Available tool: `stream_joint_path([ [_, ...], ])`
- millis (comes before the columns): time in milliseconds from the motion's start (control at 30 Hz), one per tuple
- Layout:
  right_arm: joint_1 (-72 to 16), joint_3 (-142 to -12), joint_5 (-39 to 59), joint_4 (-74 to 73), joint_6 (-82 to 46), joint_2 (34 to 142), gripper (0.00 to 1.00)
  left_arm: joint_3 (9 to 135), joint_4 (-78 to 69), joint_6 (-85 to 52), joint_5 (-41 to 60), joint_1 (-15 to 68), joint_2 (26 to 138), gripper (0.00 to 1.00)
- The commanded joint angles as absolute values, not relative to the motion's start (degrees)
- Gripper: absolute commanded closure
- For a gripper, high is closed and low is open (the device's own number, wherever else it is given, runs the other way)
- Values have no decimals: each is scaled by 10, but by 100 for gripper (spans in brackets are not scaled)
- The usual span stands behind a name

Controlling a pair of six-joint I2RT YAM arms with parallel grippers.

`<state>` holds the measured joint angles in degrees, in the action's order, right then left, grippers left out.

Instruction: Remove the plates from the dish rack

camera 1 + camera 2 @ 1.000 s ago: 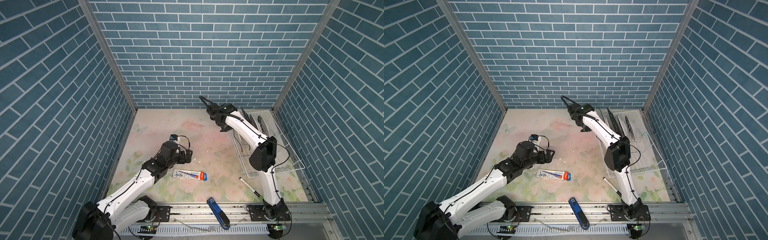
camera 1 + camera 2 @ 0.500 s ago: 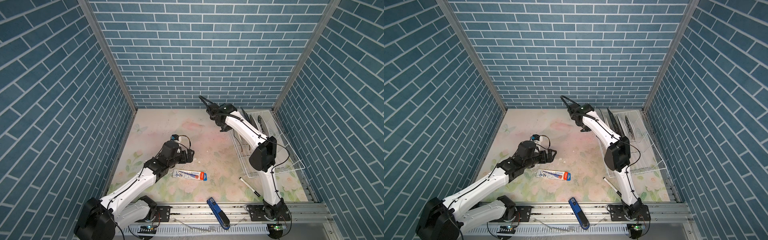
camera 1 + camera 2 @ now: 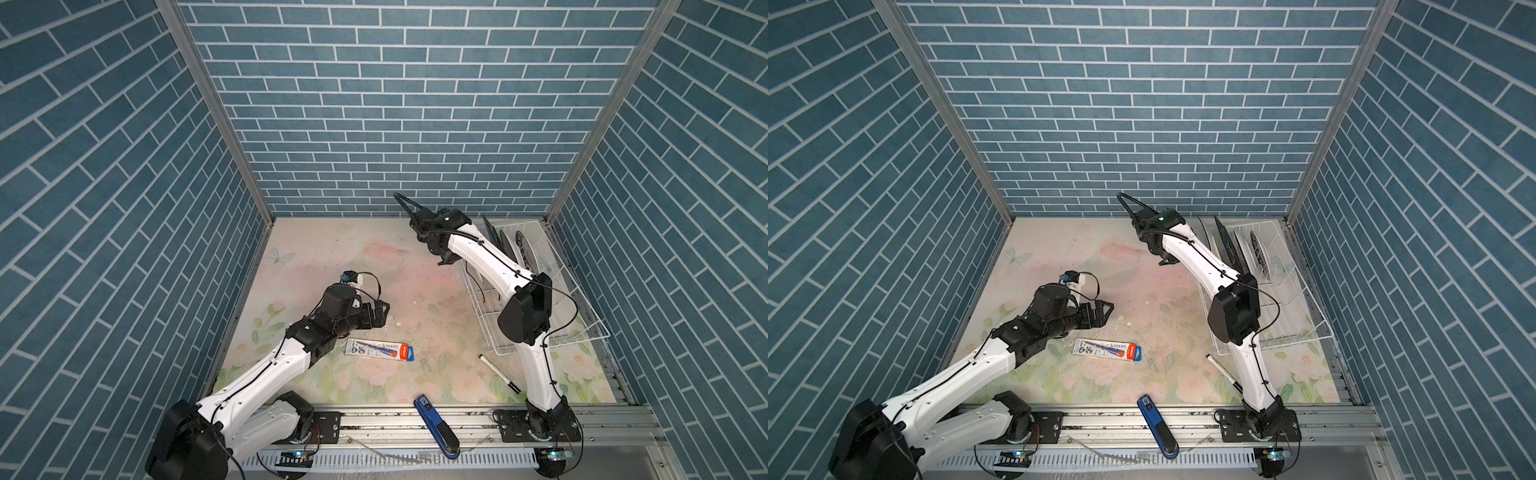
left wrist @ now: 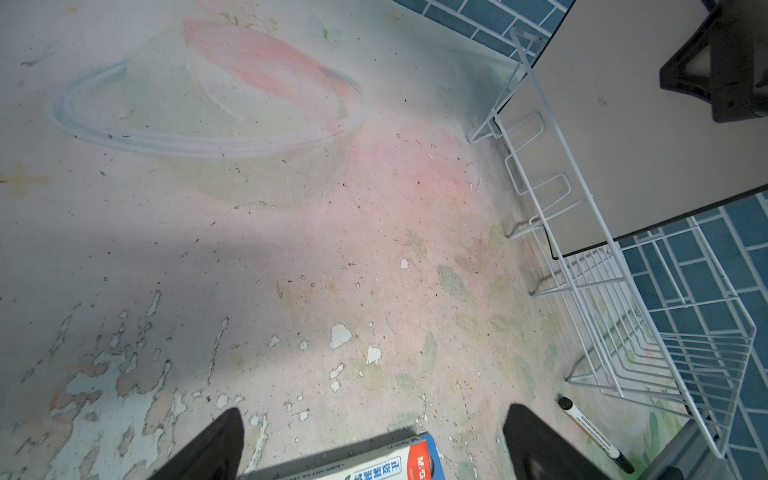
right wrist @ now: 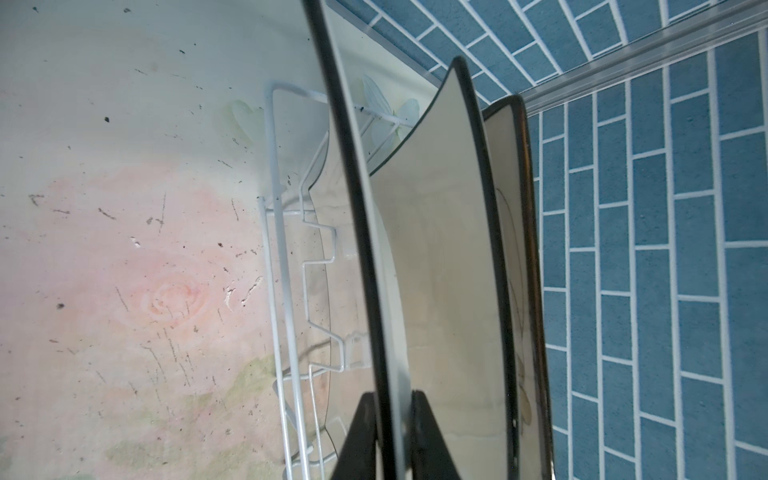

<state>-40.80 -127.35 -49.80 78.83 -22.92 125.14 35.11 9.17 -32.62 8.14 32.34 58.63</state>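
Clamping the black rim of the outermost square plate (image 5: 365,249), the right gripper (image 5: 390,415) has its fingers (image 5: 361,432) on either face, pressed together on the thin edge w/ the plate btwn them. That plate stands on edge inside the dish rack (image 4: 623,332), in the slot closest to the open surface (image 3: 374,257). The left wrist view shows its pale back (image 4: 623,124) broad-on, the gripper at an upper corner. Can't tell if it's lifted clear of the prongs. Just behind it, on the side away from the open surface, stand 2 more square black-rimmed plates: a plain one (image 5: 436,249), then one w/ thin painted lines (image 5: 511,249), each close beside the next but apart. Both top views add 1 round plate w/ a dark lettered rim (image 3: 524,251) (image 3: 1259,253), farthest from the gripper. So 4 plates as far as can be told, since the right arm covers part of the row. All sit in the rack's far half; the near half shows only bare wires. The left gripper (image 3: 380,313) hangs low over the middle of the surface, jaws wide apart, nothing btwn them, well apart from rack and plates. Other items, 1 of each: a pen box (image 3: 378,349) flat on the surface just on the near side of the left gripper, a marker (image 3: 498,373) near the rack's near corner, and a blue tool (image 3: 436,428) across the front rail. 1 rack, 2 arms.
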Motion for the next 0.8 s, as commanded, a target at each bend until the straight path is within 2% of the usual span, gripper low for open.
stream_joint_path([
  [0,-407,-1255,-595,776,-242,1199,100,357,95,-318,88,324,585,0],
  [467,-407,-1214,-612,738,-224,1166,100,365,91,-322,99,324,588,0],
  [767,-405,-1183,-607,682,-169,1144,100,374,91,-320,96,324,601,0],
])
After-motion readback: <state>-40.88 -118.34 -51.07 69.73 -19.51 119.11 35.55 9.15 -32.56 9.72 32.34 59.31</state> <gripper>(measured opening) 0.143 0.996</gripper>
